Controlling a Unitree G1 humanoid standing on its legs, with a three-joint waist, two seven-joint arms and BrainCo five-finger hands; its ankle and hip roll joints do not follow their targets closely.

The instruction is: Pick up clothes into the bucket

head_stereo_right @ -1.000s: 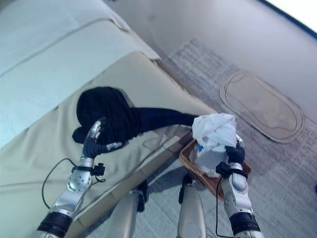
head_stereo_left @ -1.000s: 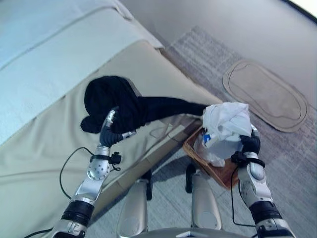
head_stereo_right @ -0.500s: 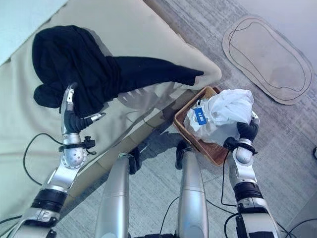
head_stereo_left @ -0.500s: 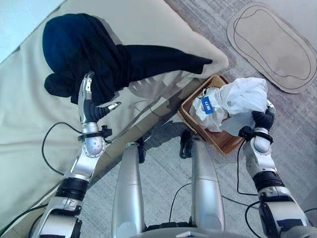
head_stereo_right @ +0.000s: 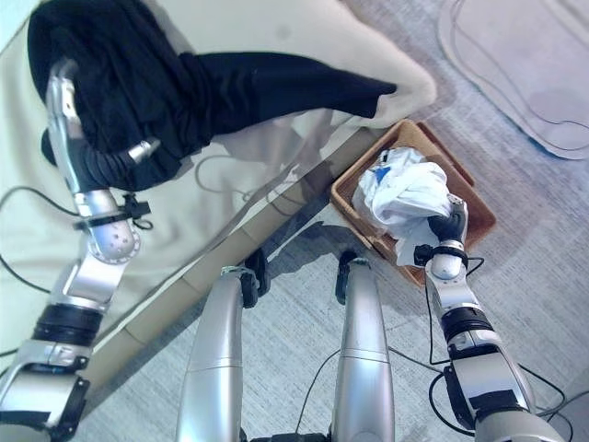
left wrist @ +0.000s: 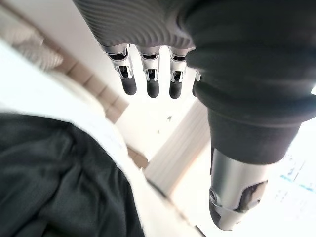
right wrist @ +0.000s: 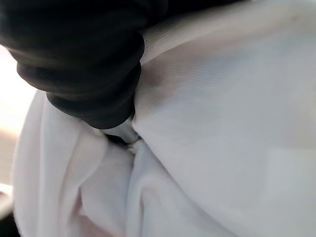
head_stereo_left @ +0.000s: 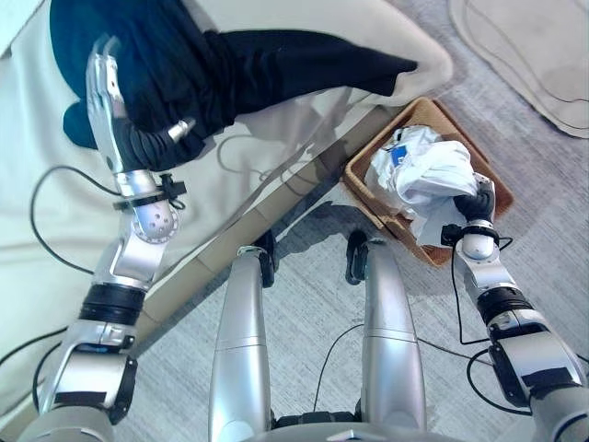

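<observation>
Right hand [head_stereo_left: 471,207], fingers buried in the white garment [head_stereo_left: 421,172] so its grip cannot be told, sits over the basket [head_stereo_left: 458,138] at right of frame. Left hand [head_stereo_left: 109,87], fingers straight, hovers upper left above the dark garment [head_stereo_left: 230,69], which stretches rightward along the bed [head_stereo_left: 46,249].

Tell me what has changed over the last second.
The right hand has lowered the white garment from above the wicker basket down into it, and the white cloth still wraps the hand. The camera tilted down too. The left hand stays open over the black garment, which still lies on the beige bed.
</observation>
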